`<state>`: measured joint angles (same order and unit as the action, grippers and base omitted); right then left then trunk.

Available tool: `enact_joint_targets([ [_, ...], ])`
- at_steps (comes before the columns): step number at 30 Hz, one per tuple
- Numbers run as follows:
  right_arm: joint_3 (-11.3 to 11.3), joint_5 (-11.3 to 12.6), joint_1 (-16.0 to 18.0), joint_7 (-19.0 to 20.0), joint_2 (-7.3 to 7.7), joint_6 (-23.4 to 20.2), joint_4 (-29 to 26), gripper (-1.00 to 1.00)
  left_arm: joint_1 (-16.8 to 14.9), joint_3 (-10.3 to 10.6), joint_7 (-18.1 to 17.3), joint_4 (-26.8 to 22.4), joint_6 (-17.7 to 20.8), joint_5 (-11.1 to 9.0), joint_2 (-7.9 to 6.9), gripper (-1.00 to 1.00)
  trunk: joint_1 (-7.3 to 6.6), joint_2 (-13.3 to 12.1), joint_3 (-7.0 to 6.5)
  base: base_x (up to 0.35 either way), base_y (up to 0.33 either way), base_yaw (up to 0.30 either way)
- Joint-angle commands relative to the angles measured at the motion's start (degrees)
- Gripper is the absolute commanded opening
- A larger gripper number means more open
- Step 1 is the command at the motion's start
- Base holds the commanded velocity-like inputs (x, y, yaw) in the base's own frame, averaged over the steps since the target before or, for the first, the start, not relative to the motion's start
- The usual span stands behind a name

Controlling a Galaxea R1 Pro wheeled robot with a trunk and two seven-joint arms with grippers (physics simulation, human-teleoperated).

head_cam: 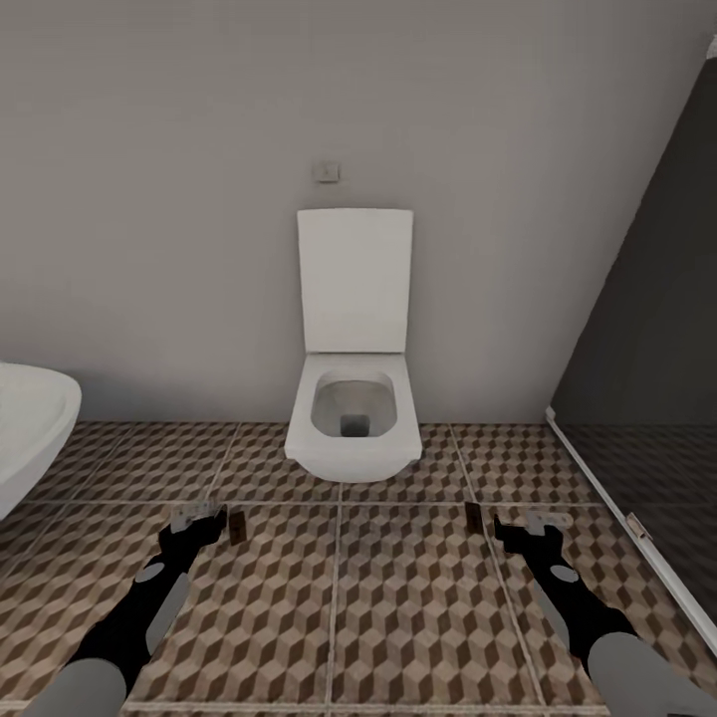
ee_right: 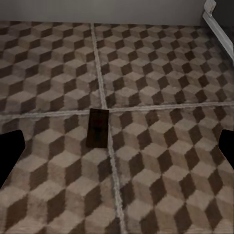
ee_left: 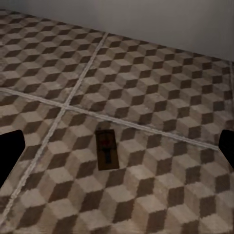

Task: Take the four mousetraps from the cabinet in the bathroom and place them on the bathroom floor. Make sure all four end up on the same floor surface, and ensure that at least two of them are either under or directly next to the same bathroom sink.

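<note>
two mousetraps are lying flat on the floor (head_cam: 339, 597) tiles: left trap (head_cam: 237, 525) just ahead of the released left hand (head_cam: 196, 520), right trap (head_cam: 473, 517) beside the released right hand (head_cam: 523, 528), long axes pointing toward the toilet (head_cam: 351, 418).

Both arms outstretched low, left tool (head_cam: 204, 518) and right tool (head_cam: 518, 525) spread wide, unladen.

A white toilet (head_cam: 351, 418) stands against the plain grey wall (head_cam: 149, 199), and its lid (head_cam: 355, 281) is up. A small square button plate (head_cam: 326, 171) sits on the wall above it. A white sink (head_cam: 30, 423) is off to one side, and a dark glass panel (head_cam: 647, 329) is on the other.
</note>
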<state>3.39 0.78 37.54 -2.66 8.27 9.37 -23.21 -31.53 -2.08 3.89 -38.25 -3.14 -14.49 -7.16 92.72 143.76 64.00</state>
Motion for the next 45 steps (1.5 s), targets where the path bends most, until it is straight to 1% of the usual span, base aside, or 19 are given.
enact_joint_targets([
  [1, 0.0, 0.1, 0.0, 0.0, -0.04, 0.2, 1.9, 1.00, 0.0, 0.1, 0.2, 2.0, -0.2, -0.6, -0.06, 1.00, -0.04, 0.0, -0.19, 0.000, 0.000, 0.000],
  [7, 0.0, -0.1, -0.1, 0.0, -0.09, 0.1, 8.3, 1.00, 0.0, 0.1, 0.2, 8.8, -0.6, -0.7, -0.17, 1.00, -0.19, -0.1, -1.52, 0.000, 0.000, 0.000],
  [8, 0.0, -0.1, -0.1, 0.0, -0.09, 0.1, 10.5, 1.00, 0.0, 0.1, 0.1, 11.0, -1.0, -0.7, -0.33, 1.00, -0.22, -0.1, -1.74, 0.000, 0.000, 0.000],
  [13, 0.0, -0.3, -0.1, 0.0, -0.04, 0.1, 15.7, 1.00, 0.0, 0.0, 0.1, 16.2, -2.9, -0.8, -0.82, 1.00, -0.35, -0.2, -2.84, 0.000, 0.000, 0.000],
  [14, 0.0, -0.3, -0.2, 0.0, -0.03, 0.2, 17.5, 1.00, 0.0, 0.0, 0.1, 18.2, -3.9, -0.8, -1.10, 1.00, -0.37, -0.2, -3.07, 0.000, 0.000, 0.000],
  [19, 0.0, -0.4, -0.2, 0.0, -0.01, 0.2, 21.7, 1.00, 0.1, 0.0, 0.0, 23.0, -5.6, -0.8, -1.62, 1.00, -0.50, -0.2, -4.17, 0.000, 0.000, 0.000],
  [20, -0.1, -0.4, -0.3, 0.0, -0.01, 0.2, 23.2, 1.00, 0.1, 0.0, 0.0, 24.9, -6.1, -0.8, -1.75, 1.00, -0.53, -0.3, -4.40, 0.000, 0.000, 0.000],
  [21, -0.1, -0.4, -0.3, 0.0, -0.01, 0.2, 23.7, 1.00, 0.1, 0.0, 0.0, 25.8, -6.2, -0.8, -1.80, 1.00, -0.55, -0.3, -4.62, 0.000, 0.000, 0.000],
  [25, -0.1, -0.4, -0.5, 0.0, -0.01, 0.2, 25.3, 1.00, 0.2, 0.0, 0.0, 29.0, -6.6, -0.8, -1.92, 1.00, -0.66, -0.3, -5.50, 0.000, 0.000, 0.000],
  [27, -0.1, -0.4, -1.2, 0.0, 0.02, 0.2, 25.8, 1.00, 0.2, 0.0, 0.0, 30.8, -7.0, -0.7, -2.15, 1.00, -0.71, -0.3, -5.95, 0.000, 0.000, 0.000],
  [29, -0.1, -0.5, -1.8, 0.0, 0.04, 0.2, 26.0, 1.00, 0.2, 0.0, -0.1, 31.9, -7.3, -0.8, -2.46, 1.00, -0.76, -0.4, -6.39, 0.000, 0.000, 0.000],
  [31, -0.1, -0.8, -3.0, 0.0, 0.06, 0.3, 26.2, 1.00, 0.2, 0.0, -0.2, 33.3, -7.6, -0.8, -3.12, 1.00, -0.81, -0.4, -6.83, 0.000, 0.000, 0.000],
  [34, -0.1, -1.6, -4.2, 0.0, 0.12, 0.3, 26.3, 1.00, 0.3, 0.0, -0.3, 34.6, -7.7, -0.9, -3.83, 1.00, -0.89, -0.4, -7.50, 0.000, 0.000, 0.000],
  [35, -0.1, -2.3, -4.9, 0.0, 0.19, 0.4, 26.3, 1.00, 0.3, 0.1, -0.3, 35.5, -7.8, -0.9, -4.18, 1.00, -0.91, -0.5, -7.72, 0.000, 0.000, 0.000],
  [37, -0.1, -3.0, -5.5, 0.0, 0.23, 0.4, 26.3, 1.00, 0.4, 0.1, -0.3, 36.4, -7.9, -0.8, -4.40, 1.00, -0.96, -0.5, -8.16, 0.000, 0.000, 0.000],
  [40, -0.1, -4.1, -6.1, 0.0, 0.25, 0.4, 26.3, 1.00, 0.4, 0.1, -0.4, 38.0, -7.9, -0.7, -4.56, 1.00, -1.04, -0.5, -8.83, 0.000, 0.000, 0.000],
  [41, -0.1, -4.7, -6.3, 0.0, 0.24, 0.5, 26.4, 1.00, 0.5, 0.1, -0.4, 39.0, -8.0, -0.7, -4.55, 1.00, -1.26, -0.9, -9.01, 0.000, 0.000, 0.000],
  [45, -0.1, -5.3, -6.6, 0.0, 0.07, 0.4, 26.4, 1.00, 0.5, 0.2, -0.4, 40.2, -7.9, -0.6, -4.37, 1.00, -2.14, -2.5, -9.72, 0.000, 0.000, 0.000],
])
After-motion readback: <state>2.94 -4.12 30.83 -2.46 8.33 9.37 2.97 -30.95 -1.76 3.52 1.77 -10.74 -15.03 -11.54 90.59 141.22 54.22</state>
